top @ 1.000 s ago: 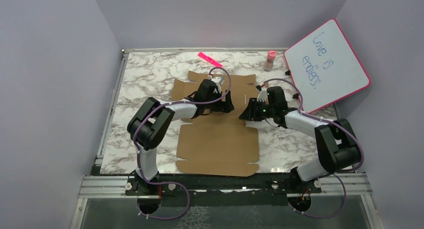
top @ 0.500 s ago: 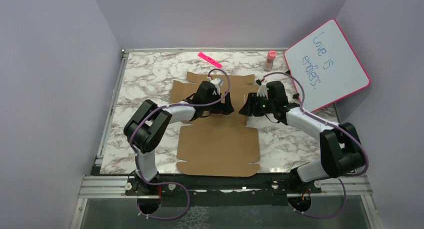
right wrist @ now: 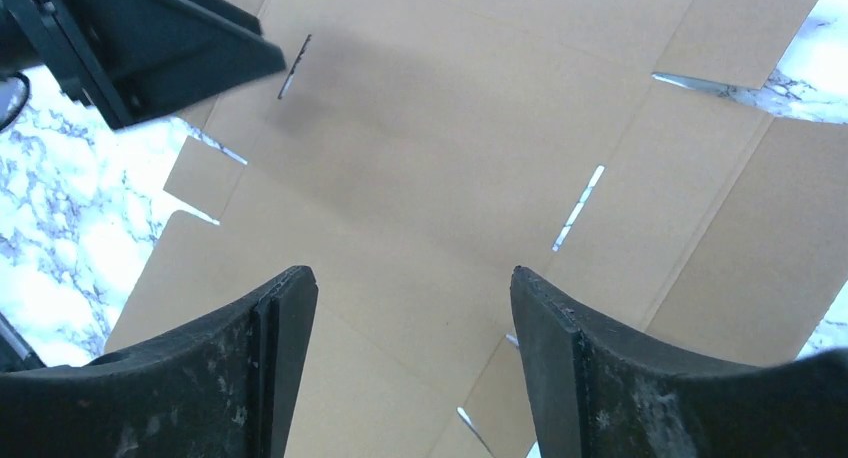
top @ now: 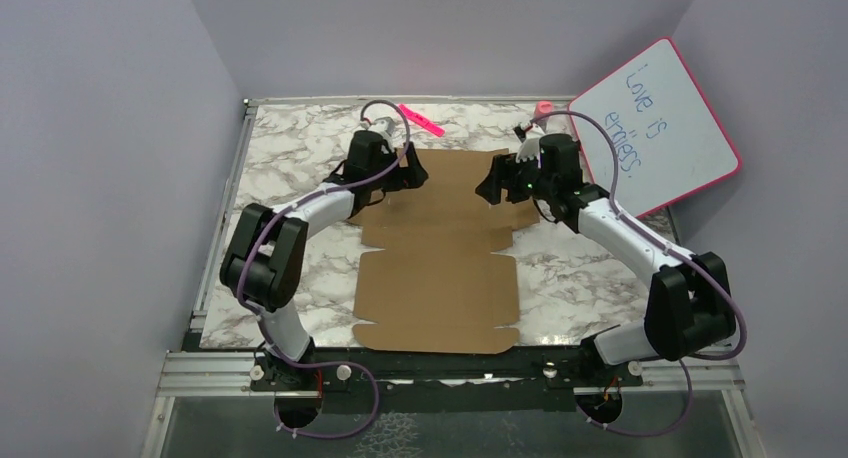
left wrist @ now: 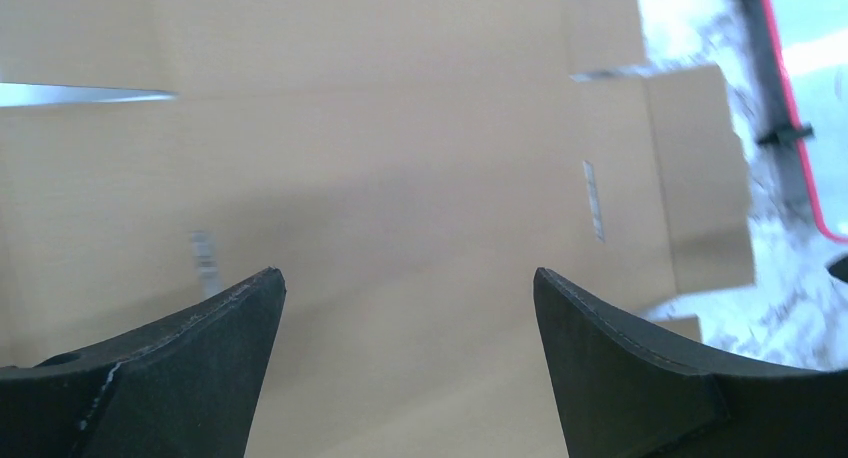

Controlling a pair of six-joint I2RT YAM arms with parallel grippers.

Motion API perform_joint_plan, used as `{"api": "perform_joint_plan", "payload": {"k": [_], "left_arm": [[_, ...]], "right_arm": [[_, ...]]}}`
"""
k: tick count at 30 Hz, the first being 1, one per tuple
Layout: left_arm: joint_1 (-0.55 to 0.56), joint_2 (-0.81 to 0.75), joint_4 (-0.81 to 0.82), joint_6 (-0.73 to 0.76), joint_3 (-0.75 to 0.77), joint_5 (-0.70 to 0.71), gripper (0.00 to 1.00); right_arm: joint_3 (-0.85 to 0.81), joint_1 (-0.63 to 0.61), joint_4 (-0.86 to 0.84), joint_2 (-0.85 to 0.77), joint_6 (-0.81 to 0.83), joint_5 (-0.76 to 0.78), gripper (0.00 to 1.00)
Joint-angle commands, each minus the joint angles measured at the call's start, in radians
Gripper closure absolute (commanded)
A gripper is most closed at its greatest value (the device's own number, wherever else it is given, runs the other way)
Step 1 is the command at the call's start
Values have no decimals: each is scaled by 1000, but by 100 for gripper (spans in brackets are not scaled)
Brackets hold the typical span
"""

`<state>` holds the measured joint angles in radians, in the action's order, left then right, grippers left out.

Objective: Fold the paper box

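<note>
The paper box (top: 435,288) is a flat brown cardboard sheet with flaps and slots, lying unfolded on the marble table (top: 280,148). My left gripper (top: 415,173) hovers over the sheet's far left part, open, with only bare cardboard (left wrist: 400,158) between its fingers (left wrist: 230,328). My right gripper (top: 490,186) hangs over the far right part, facing the left one. It is open too, and nothing sits between its fingers (right wrist: 285,318). Below it the cardboard (right wrist: 450,128) shows slots and creases. The left gripper's dark body (right wrist: 150,38) shows at the top left of the right wrist view.
A pink-framed whiteboard (top: 655,128) leans at the back right, its red edge (left wrist: 790,128) close to the sheet. A pink marker (top: 420,119) lies behind the sheet. A pink bottle (top: 543,107) stands partly hidden behind the right arm. Purple walls enclose the table.
Both grippers have moved from the middle of the sheet toward its far end and further apart. The right gripper has opened wider. The sheet still lies flat.
</note>
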<state>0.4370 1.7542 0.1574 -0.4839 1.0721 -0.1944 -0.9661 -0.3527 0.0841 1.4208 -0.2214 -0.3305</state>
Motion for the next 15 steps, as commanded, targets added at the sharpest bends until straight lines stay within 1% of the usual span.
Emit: {"api": "perform_joint_plan", "payload": {"k": [1, 4, 7, 12, 15], "left_arm": [[-115, -40, -74, 31, 32, 21, 5], [-182, -21, -90, 38, 58, 33, 4], [-238, 58, -131, 42, 138, 28, 4], [-292, 166, -186, 76, 261, -9, 5], [-311, 238, -215, 116, 340, -50, 8]], "right_arm": [[0, -6, -90, 35, 14, 34, 22], [33, -5, -163, 53, -14, 45, 19], [74, -5, -221, 71, -36, 7, 18], [140, -5, -329, 72, -35, -81, 17], [154, -5, -374, 85, -50, -112, 17]]}}
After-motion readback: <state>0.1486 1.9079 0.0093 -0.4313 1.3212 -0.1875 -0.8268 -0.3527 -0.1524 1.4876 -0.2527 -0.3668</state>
